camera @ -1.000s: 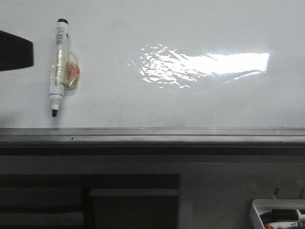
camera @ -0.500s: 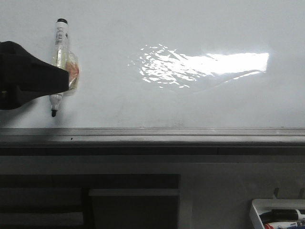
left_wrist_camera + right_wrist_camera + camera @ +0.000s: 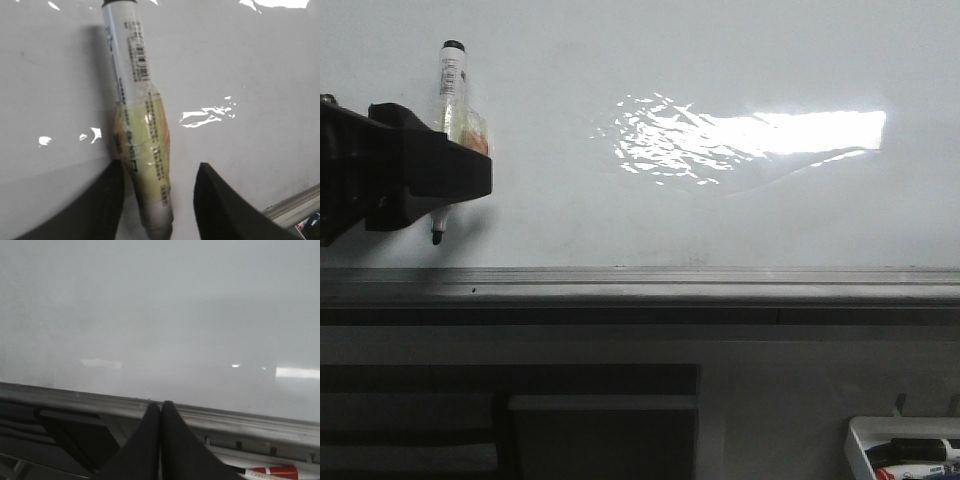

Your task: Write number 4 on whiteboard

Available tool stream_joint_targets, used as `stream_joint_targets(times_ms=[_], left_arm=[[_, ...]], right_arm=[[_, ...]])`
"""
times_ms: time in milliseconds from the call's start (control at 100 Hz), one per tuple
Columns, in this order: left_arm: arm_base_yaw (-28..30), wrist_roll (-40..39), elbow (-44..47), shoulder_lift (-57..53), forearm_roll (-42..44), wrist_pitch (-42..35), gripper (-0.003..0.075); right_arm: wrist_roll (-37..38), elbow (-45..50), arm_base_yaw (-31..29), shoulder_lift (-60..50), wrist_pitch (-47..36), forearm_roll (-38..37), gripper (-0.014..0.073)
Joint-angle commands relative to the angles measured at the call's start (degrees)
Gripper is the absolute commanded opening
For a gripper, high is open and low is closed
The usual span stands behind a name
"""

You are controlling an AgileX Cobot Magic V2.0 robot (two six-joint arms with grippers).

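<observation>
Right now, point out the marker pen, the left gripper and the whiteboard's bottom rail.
marker pen (image 3: 132, 85), left wrist view, on its white barrel.
left gripper (image 3: 157, 200), left wrist view, between its fingertips.
bottom rail (image 3: 720, 285), front view, on its grey metal face.

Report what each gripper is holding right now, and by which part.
Nothing is held yet. The left gripper is open, its fingers on either side of the marker's taped middle on the whiteboard. The right gripper is shut and empty.

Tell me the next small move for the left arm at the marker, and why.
Probably close the left gripper on the marker pen. In the left wrist view its fingers stand apart on either side of the pen's barrel, one against it, the other with a gap. The whiteboard bears no strokes yet, so the pen must be gripped first.
</observation>
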Motion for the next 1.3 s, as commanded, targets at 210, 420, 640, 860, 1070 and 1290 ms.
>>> stream_joint_targets(times_ms=[210, 420, 640, 860, 1070, 1290], left_arm=[[-0.07, -0.60, -1.31, -0.17, 1.50, 2.47, -0.0020], [-0.07, -0.60, -1.31, -2.44, 19.90, 2.53, -0.0020], [-0.07, -0.60, -1.31, -8.42, 39.99, 2.53, -0.0020], [-0.07, -0.60, -1.43, -11.41, 56.03, 0.28, -0.0020], [-0.07, -0.60, -1.42, -11.41, 56.01, -2.62, -0.0020], [-0.07, -0.60, -1.42, -11.31, 56.01, -2.21, -0.0020]], right_arm=[[-0.68, -3.14, 0.00, 1.36, -0.46, 0.65, -0.0061], [-3.93, -13.05, 3.04, 7.26, 9.66, 1.88, -0.0061], [-14.34, -22.53, 14.29, 16.53, 14.25, 10.12, 0.0001], [-14.34, -28.01, 25.14, 24.10, 13.41, 10.12, 0.0421], [-14.34, -28.50, 32.97, 28.89, 5.02, 10.12, 0.0389], [-14.24, -28.50, 34.97, 34.11, -2.58, 10.37, 0.0379]])
